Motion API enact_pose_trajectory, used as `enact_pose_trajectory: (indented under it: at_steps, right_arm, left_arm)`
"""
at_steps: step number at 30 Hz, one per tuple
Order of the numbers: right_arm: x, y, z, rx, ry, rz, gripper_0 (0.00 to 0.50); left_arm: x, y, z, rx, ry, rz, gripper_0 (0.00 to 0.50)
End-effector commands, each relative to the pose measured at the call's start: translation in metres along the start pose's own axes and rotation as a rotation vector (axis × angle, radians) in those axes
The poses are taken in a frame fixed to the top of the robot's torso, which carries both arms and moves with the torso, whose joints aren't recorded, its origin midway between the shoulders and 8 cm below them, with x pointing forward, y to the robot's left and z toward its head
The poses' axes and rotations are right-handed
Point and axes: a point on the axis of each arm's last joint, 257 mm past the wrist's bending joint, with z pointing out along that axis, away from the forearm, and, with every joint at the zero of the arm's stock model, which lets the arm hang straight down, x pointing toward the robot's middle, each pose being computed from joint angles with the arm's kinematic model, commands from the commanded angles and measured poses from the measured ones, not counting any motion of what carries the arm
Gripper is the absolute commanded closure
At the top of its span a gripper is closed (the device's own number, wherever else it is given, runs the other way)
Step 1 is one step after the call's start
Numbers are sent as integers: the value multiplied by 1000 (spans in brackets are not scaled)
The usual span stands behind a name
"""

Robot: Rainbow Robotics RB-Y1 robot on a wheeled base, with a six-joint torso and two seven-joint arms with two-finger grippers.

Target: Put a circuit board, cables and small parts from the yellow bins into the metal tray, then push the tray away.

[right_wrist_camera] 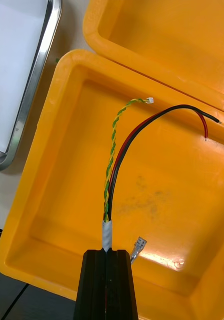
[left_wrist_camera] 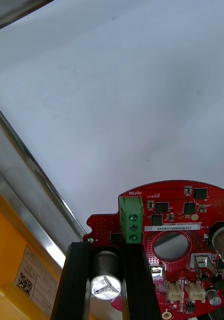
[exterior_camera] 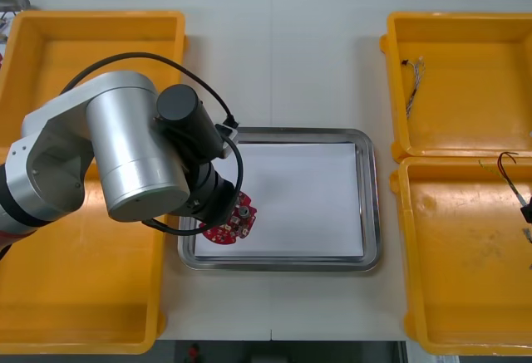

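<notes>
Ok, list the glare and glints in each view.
Front view: the rim of the metal tray gleams; the left jaws hold the circuit board at its far-left corner. Right wrist view: white glare patches on the yellow bin floor near the right jaws, shut on the cables. Left wrist view: a bright streak along the tray rim, a glint on the silver can between the jaws.
</notes>
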Motion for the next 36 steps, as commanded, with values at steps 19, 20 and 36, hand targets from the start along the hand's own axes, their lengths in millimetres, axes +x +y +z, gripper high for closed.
enact_pose_trajectory:
  at_steps: [19, 20, 36]
  right_arm:
    - [-7, -2, -10, 35, -13, -95, 500]
    - [-7, -3, -10, 37, -15, -95, 500]
    - [-8, -4, -10, 43, -15, -93, 500]
  left_arm:
    - [-7, 1, 41, -24, -32, -100, 499]
    - [-7, 2, 41, -26, -31, -101, 498]
    - [-6, 9, 49, -48, -32, -115, 336]
